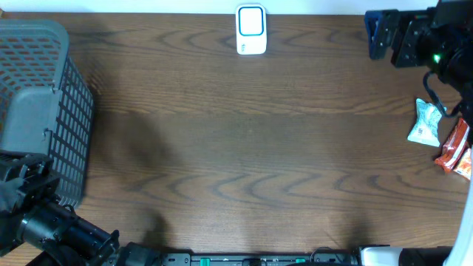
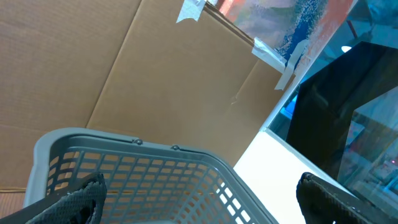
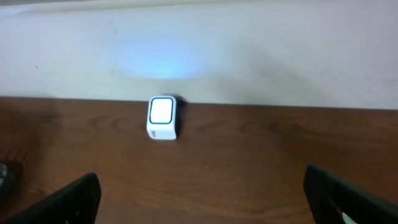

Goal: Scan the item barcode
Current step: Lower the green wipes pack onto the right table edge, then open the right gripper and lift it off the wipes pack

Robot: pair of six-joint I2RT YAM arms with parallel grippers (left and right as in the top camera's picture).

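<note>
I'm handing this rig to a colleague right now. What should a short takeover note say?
Left tool: open, empty, above the grey basket.
Right tool: open, empty, facing the white barcode scanner at the table's far edge.
Items: a pale green packet and an orange-red packet lie at the table's right edge.
Done: nothing picked up.
Left: pick an item and show its barcode to the scanner.

Scanner (image 1: 250, 29) far edge; basket (image 1: 41, 111) left; packets (image 1: 426, 123) right.

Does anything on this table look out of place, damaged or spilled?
Nothing stands out. The white scanner stands at the far edge, the grey basket at the left, and the snack packets lie at the right edge. No spill or damage is visible.
</note>
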